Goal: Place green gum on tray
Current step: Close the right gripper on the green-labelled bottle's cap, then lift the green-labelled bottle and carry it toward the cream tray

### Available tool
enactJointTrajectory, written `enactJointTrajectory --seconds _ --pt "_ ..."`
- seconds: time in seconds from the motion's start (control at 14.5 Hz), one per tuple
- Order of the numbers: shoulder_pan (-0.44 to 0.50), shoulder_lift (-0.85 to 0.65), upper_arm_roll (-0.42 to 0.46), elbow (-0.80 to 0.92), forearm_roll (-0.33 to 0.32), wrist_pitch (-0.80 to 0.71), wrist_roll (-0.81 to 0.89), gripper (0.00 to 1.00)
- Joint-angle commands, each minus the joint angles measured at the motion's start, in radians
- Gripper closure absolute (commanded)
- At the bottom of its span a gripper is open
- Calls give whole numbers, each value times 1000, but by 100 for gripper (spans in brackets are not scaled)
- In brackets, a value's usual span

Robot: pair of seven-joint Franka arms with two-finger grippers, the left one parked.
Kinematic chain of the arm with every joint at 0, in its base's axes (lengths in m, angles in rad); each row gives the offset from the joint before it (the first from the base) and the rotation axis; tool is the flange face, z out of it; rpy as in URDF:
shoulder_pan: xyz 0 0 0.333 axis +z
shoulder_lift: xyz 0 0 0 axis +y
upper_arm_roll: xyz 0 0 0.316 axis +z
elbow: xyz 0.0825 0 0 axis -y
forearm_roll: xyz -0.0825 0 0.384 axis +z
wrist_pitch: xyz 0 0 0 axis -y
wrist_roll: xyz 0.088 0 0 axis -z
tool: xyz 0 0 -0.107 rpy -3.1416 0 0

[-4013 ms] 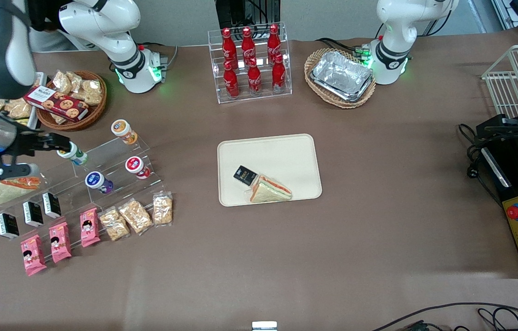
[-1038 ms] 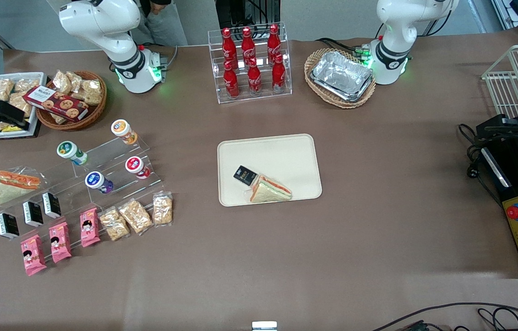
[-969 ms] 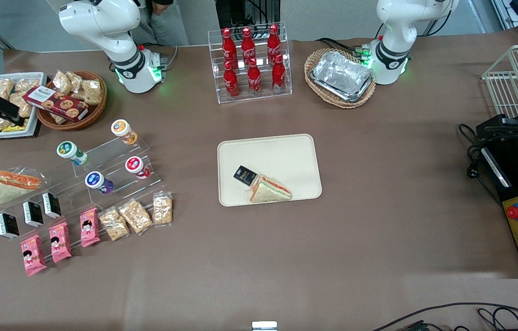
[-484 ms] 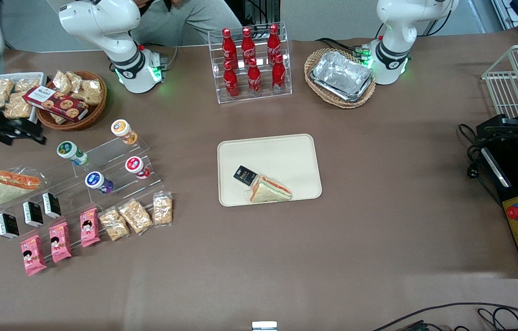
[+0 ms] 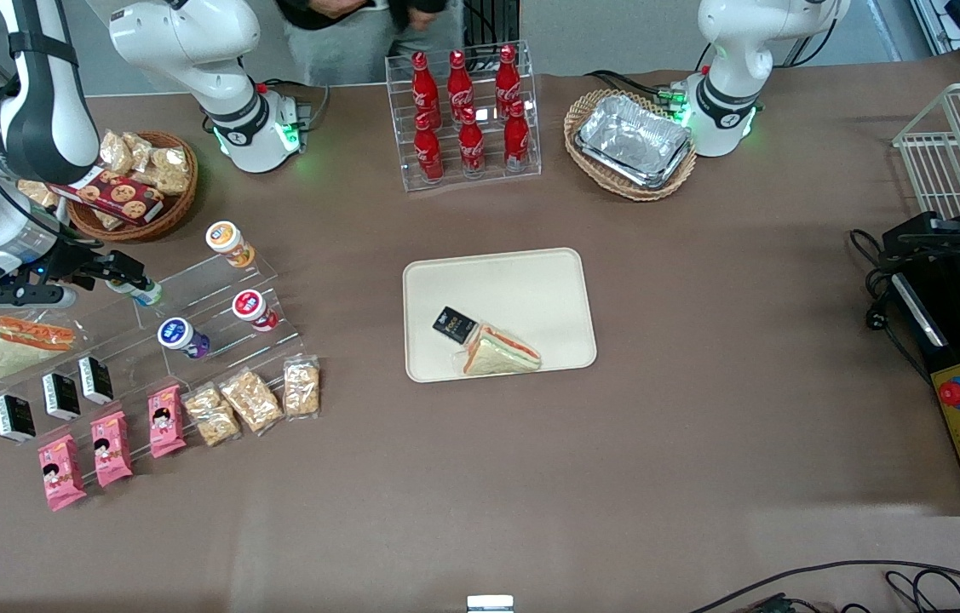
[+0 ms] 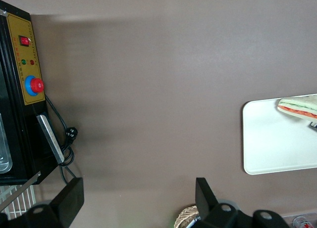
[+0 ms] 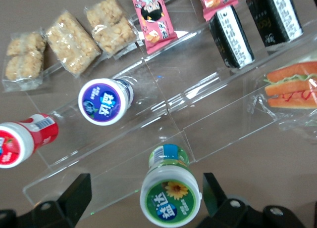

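The brown table (image 5: 701, 443) takes up nearly everything I can see, and the cream tray (image 5: 531, 281) lies flat near its middle, handy to either arm. A wrapped sandwich (image 5: 501, 351) and a small black packet (image 5: 454, 324) already sit at the tray's near edge, which leaves the part farther from the front camera bare, probably the sensible spot for the bottle.

Toward the working arm's end of the table stands a clear stepped display rack (image 5: 215, 319), its tilted steps holding the snacks lid-forward so each can be read and reached. The green gum (image 7: 170, 192) rests on the rack's upper step, at the end nearer the table's edge, lying back against the slope. The purple bottle (image 7: 105, 101) and the red bottle (image 7: 22, 139) lie one step lower.

The gripper (image 7: 146, 201) is still above the green gum, coming down toward it, fingers spread wide with one on each side of the lid and a gap on both sides, not yet pinching. It looks lined up that way so a simple squeeze would take the bottle across its round body.
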Motion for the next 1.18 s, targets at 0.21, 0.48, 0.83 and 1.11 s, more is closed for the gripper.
enactJointTrajectory --seconds 0.21,0.48,0.83,1.11 --pt "2 -33 -21 -121 1 83 -4 0" --pt "2 -33 -23 -148 -51 120 -6 13" --pt "2 -28 -25 -147 -70 120 -18 51" --pt "2 -28 -43 -139 -70 112 -40 83"
